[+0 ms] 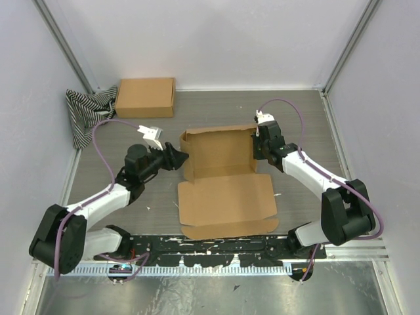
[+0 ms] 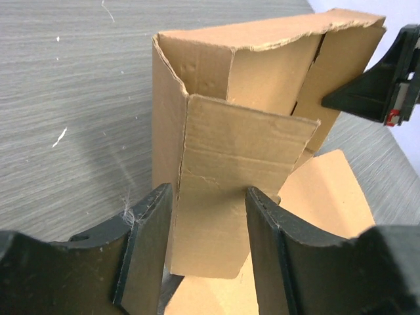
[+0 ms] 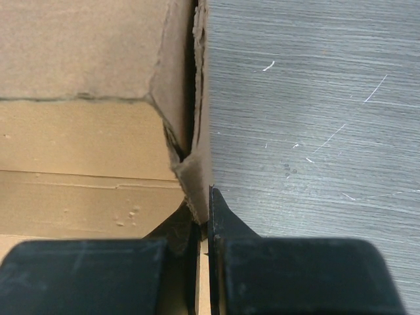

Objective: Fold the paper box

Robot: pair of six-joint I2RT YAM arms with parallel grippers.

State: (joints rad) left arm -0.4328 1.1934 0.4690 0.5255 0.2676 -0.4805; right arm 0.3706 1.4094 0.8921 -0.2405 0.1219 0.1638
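While right pincer (image 3: 209,197) clamps wall, paper box (image 1: 226,187) half-raised, lid flat.

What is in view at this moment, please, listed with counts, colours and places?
paper box: one, brown, centre of the table, far walls raised, near panel flat
second cardboard box: one, brown, closed, far left of the table
cloth: one, black-and-white striped, far left corner, beside that box
table: one, grey wood grain
left arm: one, white and black, near left
right arm: one, white and black, near right
left tool: one, black, open, beside the paper box's left side flap
right tool: one, black, shut on the paper box's right wall
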